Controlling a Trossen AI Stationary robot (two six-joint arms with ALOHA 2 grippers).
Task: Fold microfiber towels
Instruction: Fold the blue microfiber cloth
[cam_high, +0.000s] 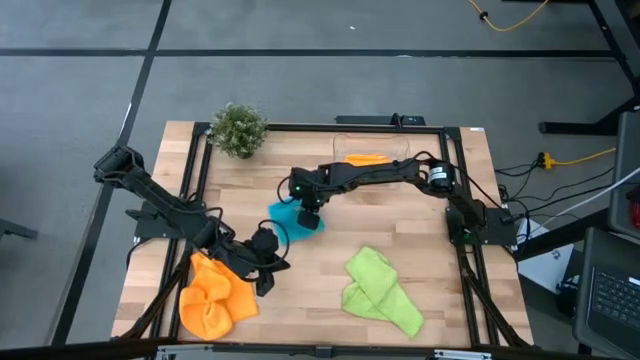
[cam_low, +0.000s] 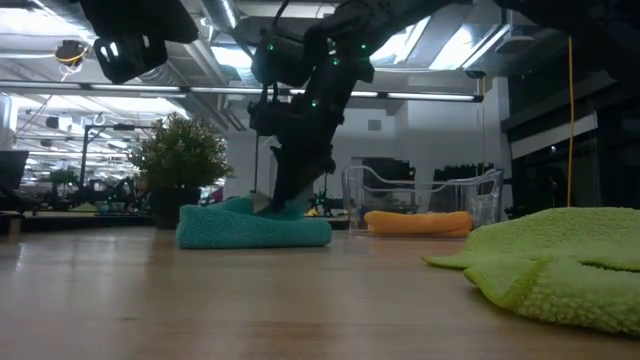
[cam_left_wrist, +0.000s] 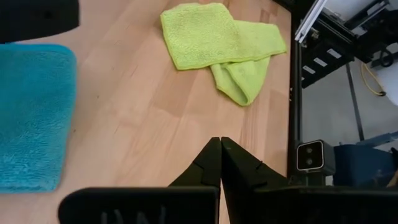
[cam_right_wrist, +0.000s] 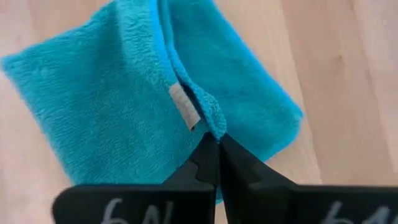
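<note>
Right wrist view: right gripper (cam_right_wrist: 217, 140) at teal towel (cam_right_wrist: 106, 99) edge

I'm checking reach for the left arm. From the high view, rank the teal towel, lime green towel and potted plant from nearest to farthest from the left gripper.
From the left gripper, shut near the table's front left:
1. Teal towel, just behind it, under the right gripper.
2. Lime green towel, to its right along the front.
3. Potted plant, at the back left corner.

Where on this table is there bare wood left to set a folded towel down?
Bare wood lies between the plant and the tub, and along the front edge between the orange towel and the green towel. The middle is crowded: the right gripper is shut on the teal towel, with the shut left gripper beside the orange towel.
</note>
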